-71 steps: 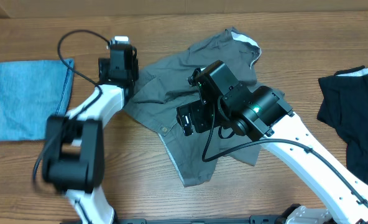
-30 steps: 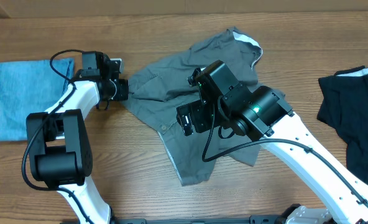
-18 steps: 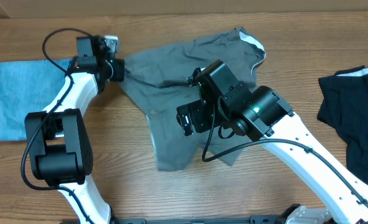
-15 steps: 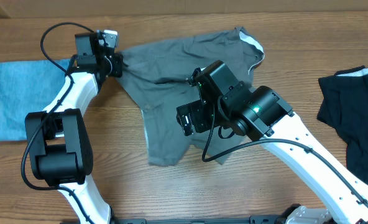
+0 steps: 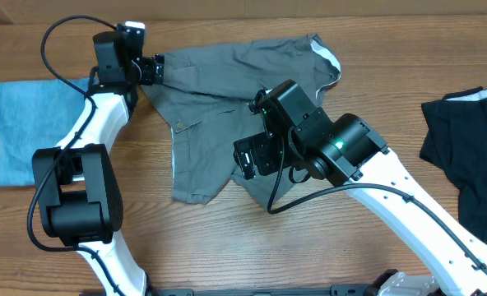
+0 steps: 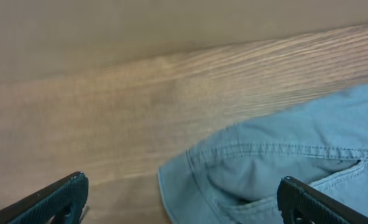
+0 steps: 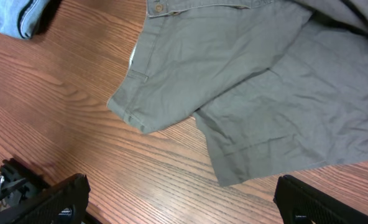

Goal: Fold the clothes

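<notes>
- the white-shelled left arm [image 5: 104, 131] had black joints and a looping black cable [image 5: 54, 29].
- the white-shelled right arm's [image 5: 408, 205] black cylindrical joint [image 5: 354, 156] showed a green light [image 5: 339, 146].
- the left gripper [image 6: 184, 198] had black fingertips [image 6: 63, 196].

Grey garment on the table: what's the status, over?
Left gripper open, right gripper open, both empty. Wrinkled mid-grey cloth garment spread out, not folded. Right arm over it; nothing else on it.

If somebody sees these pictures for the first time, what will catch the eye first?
The grey garment lies wrinkled across the middle of the wooden table, with the right gripper open above it. The left gripper, also open, is by its far left corner; a light blue denim piece lies at the left edge and a black garment at the right.
</notes>
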